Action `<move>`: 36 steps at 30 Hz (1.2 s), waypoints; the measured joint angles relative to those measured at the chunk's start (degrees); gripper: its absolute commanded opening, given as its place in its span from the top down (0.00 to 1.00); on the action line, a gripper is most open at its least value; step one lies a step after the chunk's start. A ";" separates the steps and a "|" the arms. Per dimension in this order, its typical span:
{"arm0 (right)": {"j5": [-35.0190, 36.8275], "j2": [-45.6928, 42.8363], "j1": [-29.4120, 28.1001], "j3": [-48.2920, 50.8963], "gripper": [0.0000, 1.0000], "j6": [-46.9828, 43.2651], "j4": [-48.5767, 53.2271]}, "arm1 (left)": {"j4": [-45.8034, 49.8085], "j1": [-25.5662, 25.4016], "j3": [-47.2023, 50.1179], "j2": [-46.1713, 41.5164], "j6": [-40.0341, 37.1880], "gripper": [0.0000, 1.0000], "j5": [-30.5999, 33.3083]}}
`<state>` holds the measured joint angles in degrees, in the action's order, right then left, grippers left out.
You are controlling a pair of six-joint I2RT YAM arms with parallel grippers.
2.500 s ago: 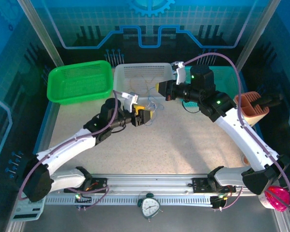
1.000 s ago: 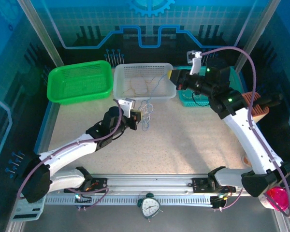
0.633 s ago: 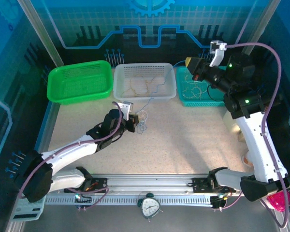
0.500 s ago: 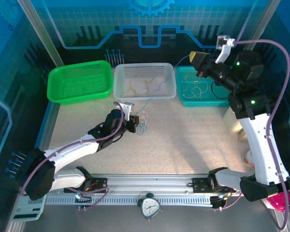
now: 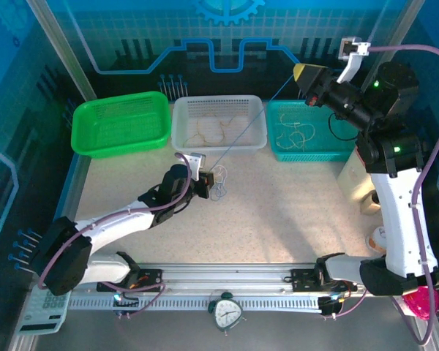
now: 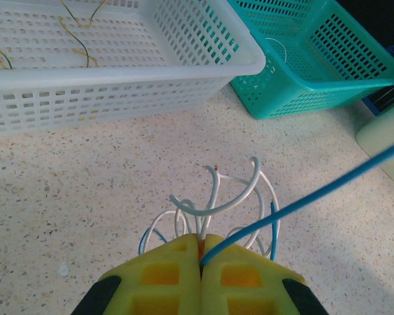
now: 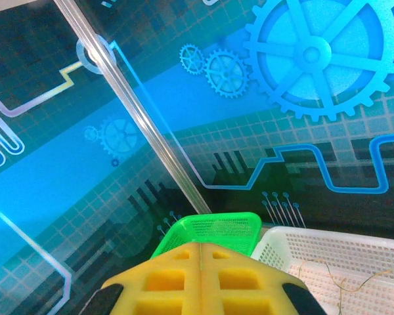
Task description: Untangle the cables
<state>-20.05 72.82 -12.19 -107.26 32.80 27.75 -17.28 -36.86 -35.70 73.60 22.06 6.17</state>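
Nearest you, a small clock (image 5: 227, 313) sits at the front edge by the arm bases. From there your left arm reaches forward and low over the counter (image 5: 278, 219). Your left fingers (image 6: 192, 252) are pressed together, clamped on the tangle a little above the counter, just in front of the white basket (image 6: 118, 73). In the left wrist view the white cables (image 6: 217, 197) curl up in loose loops right at the fingertips, and the blue cable (image 6: 315, 195) comes out of the same pinch. That blue cable runs straight and taut, up and to the right, crossing above the white basket's right corner.

Behind the tangle three baskets stand in a row: the green basket (image 5: 121, 121) on the left, the white one in the middle with yellow cables (image 5: 205, 133) lying in it, and the teal basket (image 6: 302, 92) on the right with pale cables (image 5: 300, 134) inside.

Farthest back, your right fingers (image 5: 301, 73) are raised high near the teal basket's far left corner, closed tight, and the taut blue cable ends at their yellow tips.
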 measured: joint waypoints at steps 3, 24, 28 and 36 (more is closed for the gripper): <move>-0.68 0.17 0.02 -0.07 1.00 0.35 0.17 | -0.55 0.00 0.00 0.61 0.31 0.89 -0.22; -2.49 -1.64 -3.87 9.55 1.00 2.78 -6.36 | 8.55 0.28 -0.50 -6.73 -0.11 0.30 -0.44; -2.51 -1.55 -5.75 9.55 1.00 2.05 -6.34 | 11.54 0.33 -4.68 -10.19 -2.12 0.24 -1.99; -2.49 0.22 -10.01 9.55 1.00 0.57 -6.32 | 14.29 0.33 -16.46 -13.14 -6.34 0.20 -10.56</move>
<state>-22.55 73.03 -22.20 -97.71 33.36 21.43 -2.98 -36.53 -52.16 60.47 15.73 -4.38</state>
